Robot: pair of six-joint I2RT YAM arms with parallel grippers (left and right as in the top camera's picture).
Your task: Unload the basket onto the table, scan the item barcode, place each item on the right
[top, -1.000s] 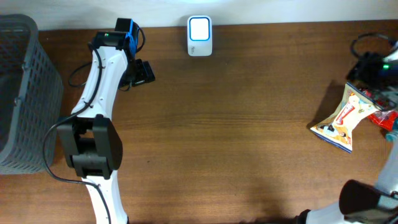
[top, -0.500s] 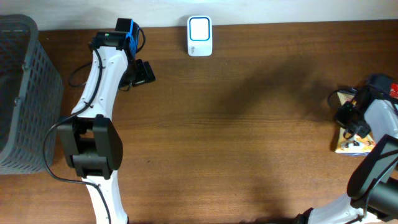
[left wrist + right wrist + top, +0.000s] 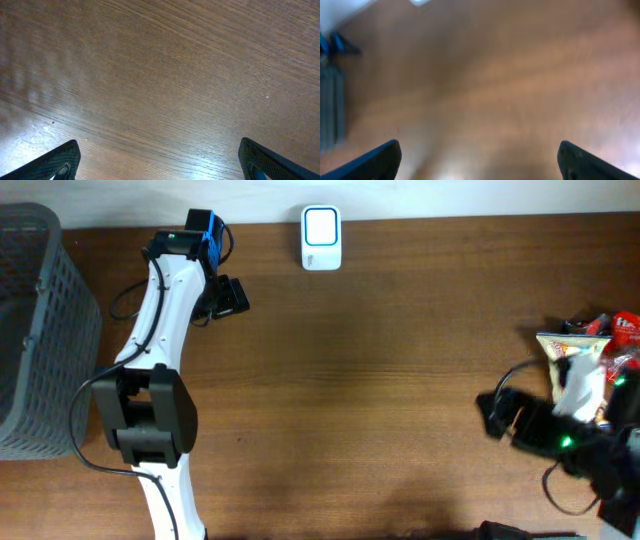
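A yellow and white snack bag (image 3: 568,352) lies at the table's right edge, its near end hidden under my right arm. A white barcode scanner (image 3: 321,238) stands at the back centre. My right gripper (image 3: 492,412) points left, a little left of the bag and apart from it. The blurred right wrist view shows that gripper (image 3: 479,159) open, with only bare wood between its fingers. My left gripper (image 3: 230,295) rests at the back left, left of the scanner. The left wrist view shows it (image 3: 159,161) open over bare table.
A grey mesh basket (image 3: 30,330) fills the left edge. Red and dark packets (image 3: 618,330) are piled at the far right beside the bag. A black cable (image 3: 128,298) loops by the left arm.
My right arm has swung from the packets at the right edge down to the front right, its gripper now pointing left. The snack bag has shifted slightly right. The left arm has not moved.
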